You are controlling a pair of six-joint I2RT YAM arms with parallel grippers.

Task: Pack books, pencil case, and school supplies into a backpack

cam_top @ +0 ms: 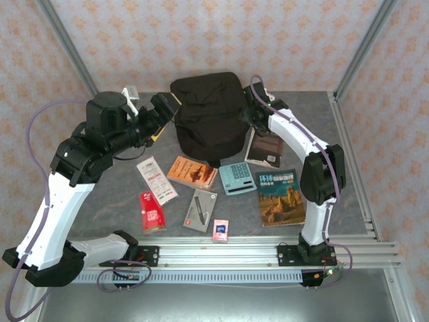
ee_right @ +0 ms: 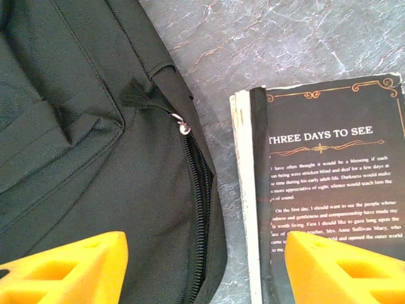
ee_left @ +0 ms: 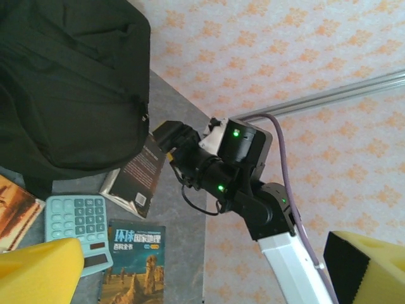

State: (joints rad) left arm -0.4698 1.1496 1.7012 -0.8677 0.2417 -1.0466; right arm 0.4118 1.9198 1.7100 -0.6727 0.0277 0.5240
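While my right claw (ee_right: 202, 269) hangs spread over the backpack (ee_right: 82, 145) by its zip (ee_right: 199, 190), black book (ee_right: 329, 190) lies on counter (ee_right: 285, 38) just right, spine parallel to zip; right arm nearest.

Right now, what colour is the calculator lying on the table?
The calculator is pale teal, clearest in the top view.

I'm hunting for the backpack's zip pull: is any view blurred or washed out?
Right wrist: sharp; zip pull and text on the black book read clearly. Left wrist: left gripper's fingers soft at the bottom edge, backpack nearly featureless black. Top external: even light, no glare.
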